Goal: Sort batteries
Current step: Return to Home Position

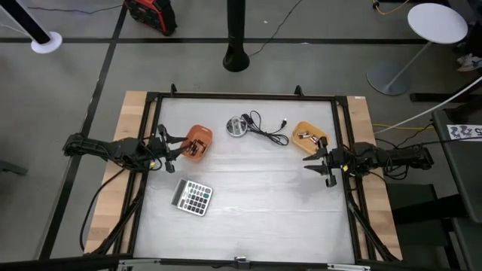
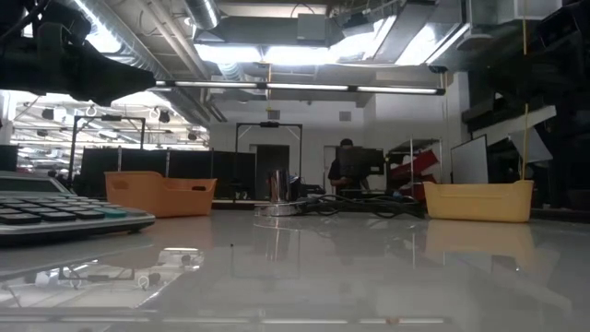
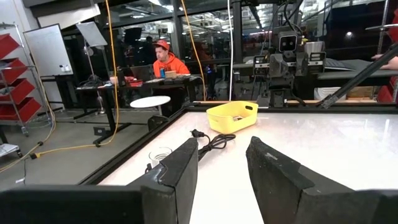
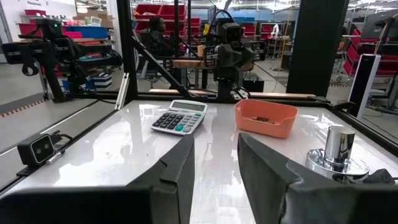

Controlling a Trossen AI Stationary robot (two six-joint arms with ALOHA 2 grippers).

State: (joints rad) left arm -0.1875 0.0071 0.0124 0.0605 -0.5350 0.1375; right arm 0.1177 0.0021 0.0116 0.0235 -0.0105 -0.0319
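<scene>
Both grippers hang empty over the white table (image 1: pixel 256 211), fingers spread apart. Just ahead of the left gripper's (image 3: pixel 222 149) fingers lie a silver disc (image 3: pixel 160 154) and a black cable (image 3: pixel 211 142), then the yellow bin (image 3: pixel 230 122) holding batteries (image 1: pixel 304 136). Beyond the right gripper's (image 4: pixel 216 142) fingers sit a calculator (image 4: pixel 180 116) and the orange bin (image 4: pixel 264 128), also holding batteries.

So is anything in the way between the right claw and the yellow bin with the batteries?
No, nothing visible. The right gripper hangs open right beside the yellow bin holding batteries, only bare table between them. The black cable lies on the bin's other side.
</scene>
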